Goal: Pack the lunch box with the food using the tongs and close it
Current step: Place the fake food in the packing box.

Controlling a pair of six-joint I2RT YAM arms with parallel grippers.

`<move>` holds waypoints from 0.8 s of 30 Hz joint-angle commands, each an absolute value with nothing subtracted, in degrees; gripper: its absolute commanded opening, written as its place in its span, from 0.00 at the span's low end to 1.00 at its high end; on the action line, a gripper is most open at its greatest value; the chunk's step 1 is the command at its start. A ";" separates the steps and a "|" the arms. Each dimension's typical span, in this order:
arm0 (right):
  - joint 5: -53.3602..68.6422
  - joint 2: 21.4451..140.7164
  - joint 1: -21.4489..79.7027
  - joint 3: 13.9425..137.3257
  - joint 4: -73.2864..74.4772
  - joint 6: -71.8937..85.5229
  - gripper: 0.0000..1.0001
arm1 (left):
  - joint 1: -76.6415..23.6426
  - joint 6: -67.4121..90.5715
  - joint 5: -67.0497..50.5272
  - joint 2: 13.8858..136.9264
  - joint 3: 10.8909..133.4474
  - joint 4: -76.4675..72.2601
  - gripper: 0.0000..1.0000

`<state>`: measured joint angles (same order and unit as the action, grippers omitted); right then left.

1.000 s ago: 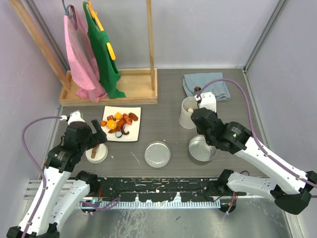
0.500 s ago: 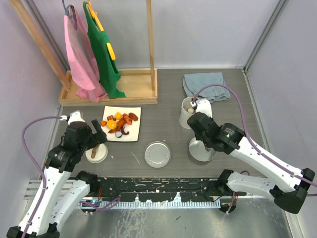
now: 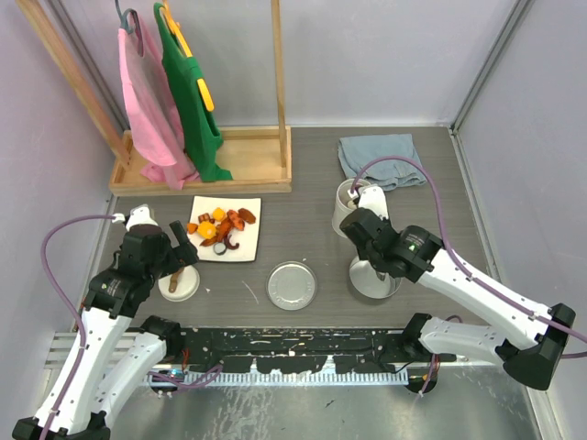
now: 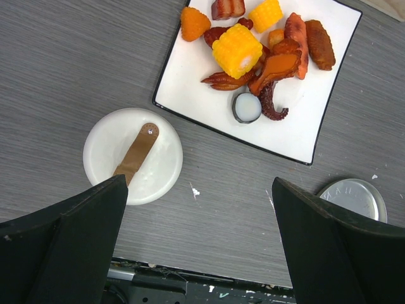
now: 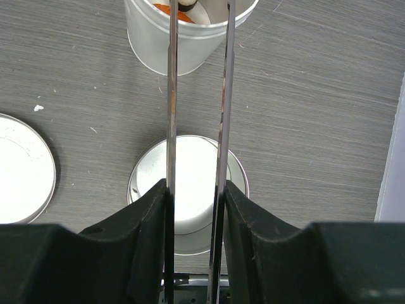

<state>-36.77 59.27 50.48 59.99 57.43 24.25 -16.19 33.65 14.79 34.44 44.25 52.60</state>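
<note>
The right gripper [image 5: 195, 190] is closed narrow on the tongs [image 5: 171, 95]. Its two fingers press the thin metal arms from outside, so the arms run side by side with a slim gap between them. Straight below those jaws sits the open steel tin [image 5: 149, 164], its bright bottom showing. Off to the left of them the flat steel lid [image 5: 22, 171] lies on the table [image 5: 316, 95], apart from the tin. Ahead of the jaws the tong tips reach over the mouth of the white tub [image 5: 183, 44], where an orange piece and a black-and-white piece show inside.

Over on the other side, the left gripper [image 4: 199, 209] hangs with its jaws spread wide and nothing between them. Just ahead of its left finger the white round lid [image 4: 104, 145], brown handle up, lies flat on the table. Farther ahead, and toward the right finger, is the white square plate [image 4: 316, 126], which carries the rest of the food [image 4: 237, 47]: corn chunks, orange bits, reddish-brown pieces, a curled tentacle and a dark-rimmed white round.

Beyond the tub lies a blue-grey cloth [image 3: 381, 158]. At the far left stands a wooden rack [image 3: 248, 156] hung with a pink and a green garment.
</note>
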 commanded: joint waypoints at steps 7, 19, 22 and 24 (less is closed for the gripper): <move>-39.44 60.49 50.19 61.47 56.07 26.22 0.45 | -16.35 33.75 15.47 34.71 46.29 51.42 0.98; -31.17 58.18 50.19 68.18 45.96 21.89 0.47 | -16.36 33.49 15.58 34.93 46.31 51.25 0.98; -26.20 58.85 50.16 68.49 42.11 21.49 0.47 | -16.41 33.49 15.56 34.99 46.31 51.24 0.98; -22.23 59.90 50.18 68.26 39.38 21.15 0.47 | -16.37 33.49 15.60 34.97 46.28 51.24 0.98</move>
